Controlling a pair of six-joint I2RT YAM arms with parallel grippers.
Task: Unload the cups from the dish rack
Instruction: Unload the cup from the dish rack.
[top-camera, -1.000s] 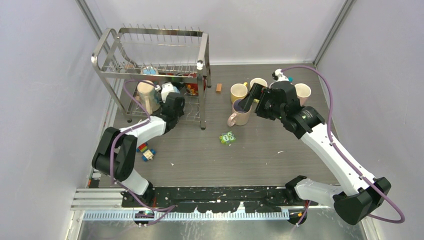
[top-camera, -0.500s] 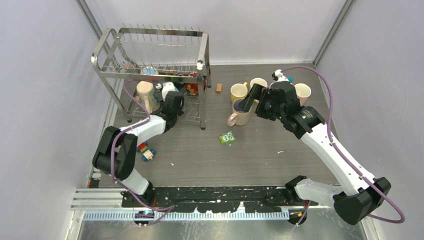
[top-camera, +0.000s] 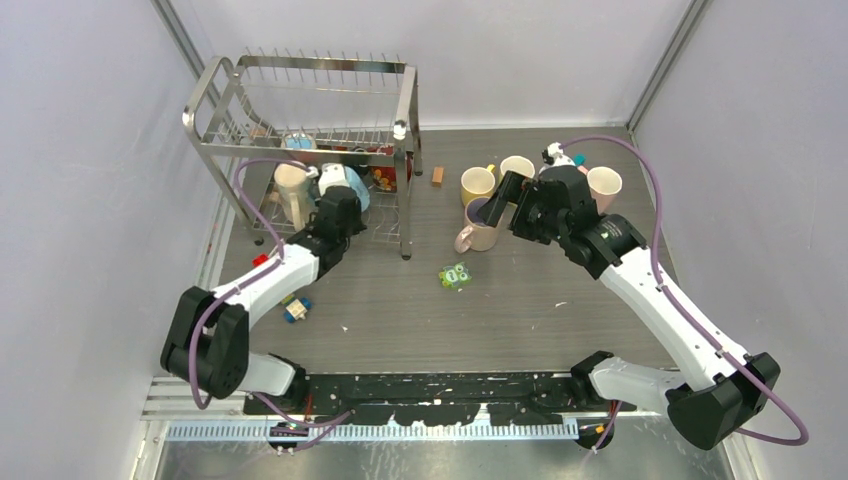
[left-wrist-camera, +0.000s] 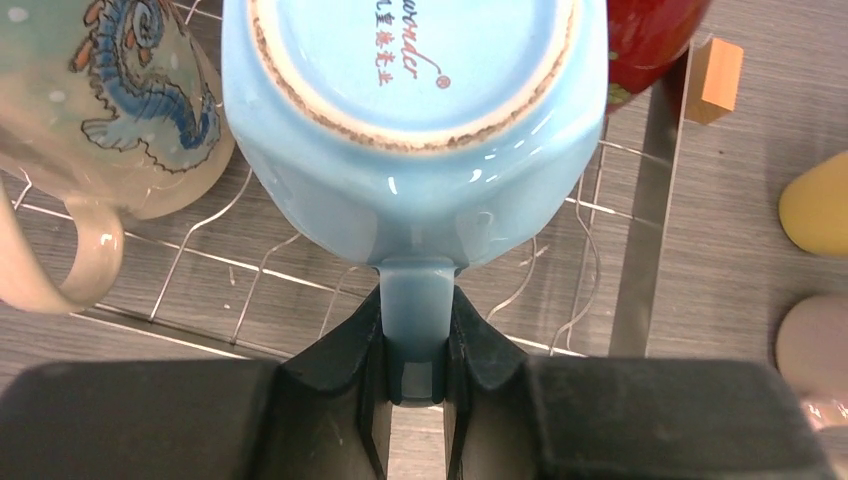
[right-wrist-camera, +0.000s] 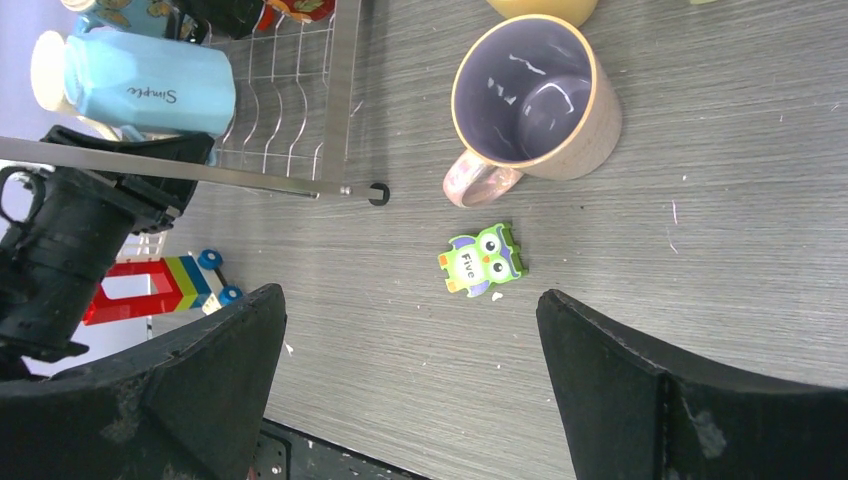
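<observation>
Gripping the handle of the light blue mug (left-wrist-camera: 415, 170), the left gripper (left-wrist-camera: 417, 345) has its jaws closed tight on it. The mug lies on its side over the lower wire shelf of the dish rack (top-camera: 320, 66), at the front; whether it rests on the wires cannot be told. Its side reads "Simple"; its base carries "...wonder" and small red characters too fine to read. Beside it in the rack are a pale mug with a blue seahorse figure (left-wrist-camera: 110, 110) and a red item (left-wrist-camera: 650, 30). The right gripper (right-wrist-camera: 410, 345), well right of the rack, is spread wide and holds nothing. Below it stand a beige mug (right-wrist-camera: 590, 130) with a purple interior and a green owl tile (right-wrist-camera: 483, 260) marked "Five". The table (top-camera: 500, 310) is grey wood-grain, enclosed by plain pale walls (top-camera: 90, 200). A yellow mug (top-camera: 477, 185), a cream mug (top-camera: 517, 166) and a pink mug (top-camera: 605, 182) stand right of the rack; an orange block (top-camera: 437, 176) lies just beside its right post.
</observation>
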